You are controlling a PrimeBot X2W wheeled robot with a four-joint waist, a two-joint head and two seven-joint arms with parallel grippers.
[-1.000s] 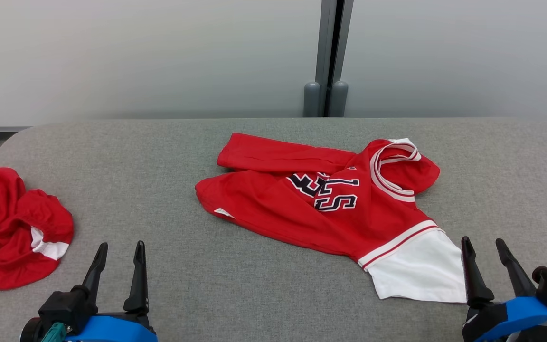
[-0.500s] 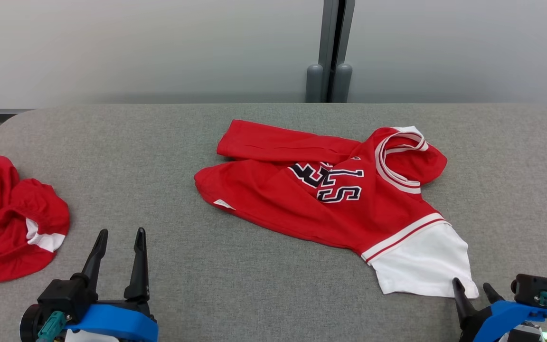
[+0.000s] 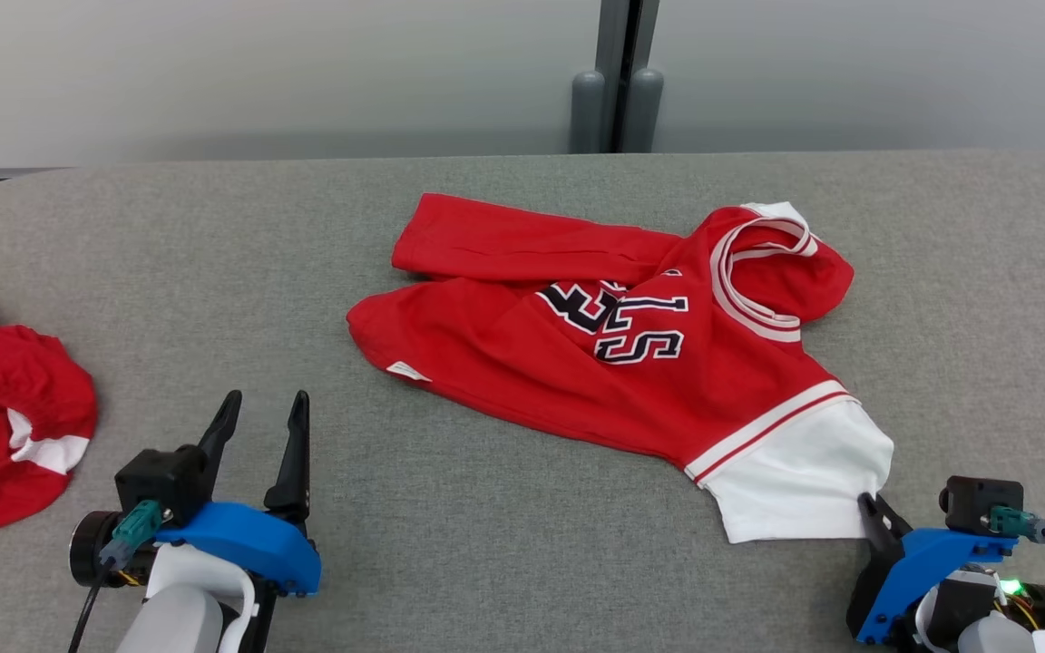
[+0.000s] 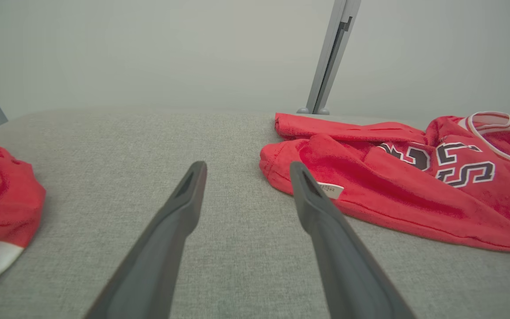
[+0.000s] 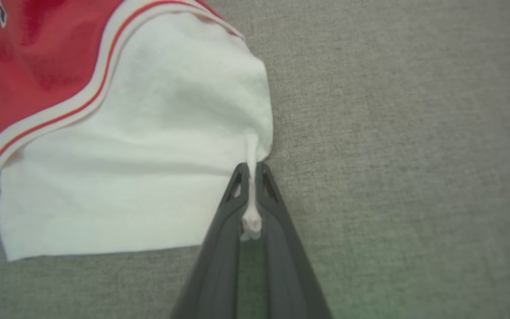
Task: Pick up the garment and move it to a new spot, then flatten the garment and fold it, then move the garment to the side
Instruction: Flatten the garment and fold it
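1. Shirt (image 3: 522, 363): red, lying rumpled across the middle of the grey worktop (image 3: 486, 562), hem end toward the left, striped collar at the far right, white sleeve end nearest the robot on the right.
2. Black-and-white block characters on the chest, partly tucked under a fold of red cloth running along the far side.
3. Small white tag (image 4: 331, 189) at the hem corner on the near left of the shirt.
4. Right fingers (image 5: 226, 230): clenched on a thin pinch of the white sleeve at its near right corner. Pinched cloth drawn into a narrow ridge between them, rest of the sleeve spread on the worktop.
5. Left fingers (image 3: 291, 453): released and spread wide, over bare worktop at the near left, tips pointing toward the far side, near the hem corner but apart from it.
6. Second red cloth (image 3: 5, 426) with a white band: bunched at the left edge of the worktop, well apart from the shirt.
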